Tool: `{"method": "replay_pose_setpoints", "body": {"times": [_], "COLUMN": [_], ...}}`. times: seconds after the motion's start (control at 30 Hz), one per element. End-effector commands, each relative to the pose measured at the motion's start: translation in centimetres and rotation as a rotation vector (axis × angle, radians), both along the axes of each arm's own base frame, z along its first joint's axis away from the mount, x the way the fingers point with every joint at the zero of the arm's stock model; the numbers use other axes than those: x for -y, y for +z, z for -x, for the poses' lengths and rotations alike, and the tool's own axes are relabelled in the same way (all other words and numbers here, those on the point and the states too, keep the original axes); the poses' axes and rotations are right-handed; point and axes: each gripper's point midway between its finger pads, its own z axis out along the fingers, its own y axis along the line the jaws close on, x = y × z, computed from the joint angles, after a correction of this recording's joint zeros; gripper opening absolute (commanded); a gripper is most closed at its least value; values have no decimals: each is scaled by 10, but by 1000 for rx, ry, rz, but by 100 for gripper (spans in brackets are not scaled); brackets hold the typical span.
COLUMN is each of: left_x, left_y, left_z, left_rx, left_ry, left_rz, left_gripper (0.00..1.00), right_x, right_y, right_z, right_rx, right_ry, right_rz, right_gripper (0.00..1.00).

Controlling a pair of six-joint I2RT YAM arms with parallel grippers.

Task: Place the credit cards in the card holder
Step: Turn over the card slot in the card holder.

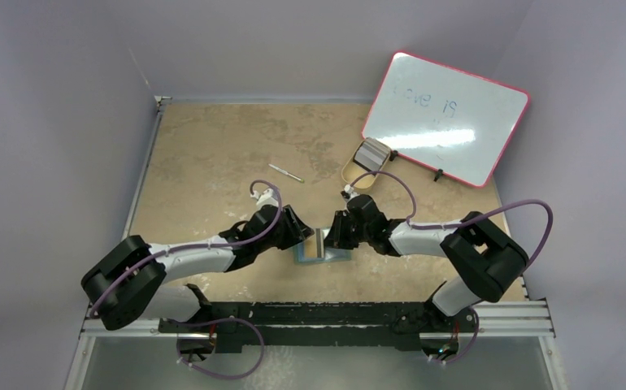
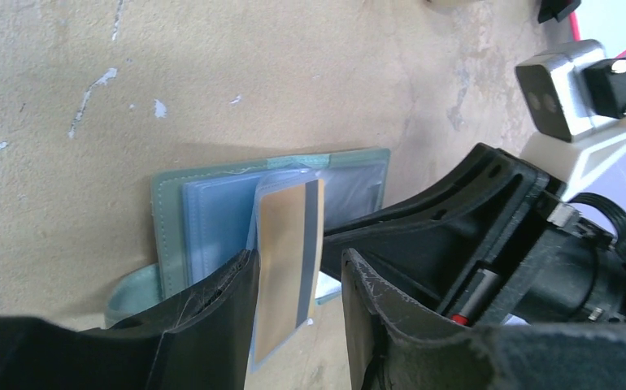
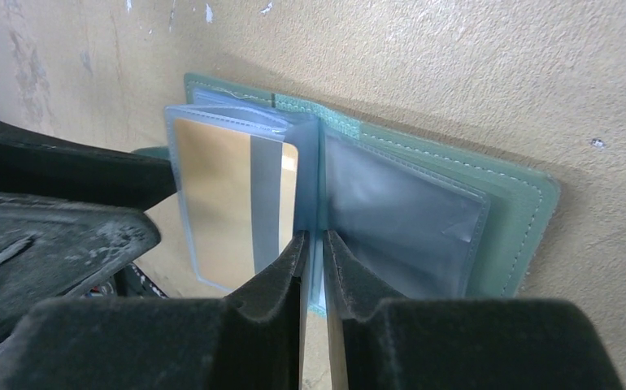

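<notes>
My right gripper is clenched on the thin edge of a clear sleeve at the spine of the card holder, which lies opened on the table at lower centre of the overhead frame. My left gripper is released, its fingers either side of a raised sleeve carrying a gold card with a grey band, a gap showing on one side. The credit cards sit stacked at the top end of the beige tray, right of centre, well apart from the card holder
</notes>
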Motion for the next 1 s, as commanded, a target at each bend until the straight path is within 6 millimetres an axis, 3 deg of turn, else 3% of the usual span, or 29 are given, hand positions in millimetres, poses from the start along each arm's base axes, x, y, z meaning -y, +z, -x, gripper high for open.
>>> {"method": "replay_pose_setpoints", "body": {"times": [0.0, 0.27, 0.67, 0.97], "left_x": [33, 34, 55, 59], "left_y": [55, 50, 69, 56], "left_z": [-1, 2, 7, 7], "left_rx": [85, 79, 123, 109], "left_ry": [-66, -77, -141, -150], "left_rz": [155, 153, 225, 188], "left_gripper": [41, 41, 42, 42], "right_x": [2, 2, 4, 16], "right_y": [-3, -2, 4, 13], "right_z": [1, -1, -7, -9], "right_rx": [5, 12, 39, 69], "right_ry": [4, 4, 0, -45], "right_rz": [17, 32, 59, 87], "right_gripper": [17, 19, 27, 28]}}
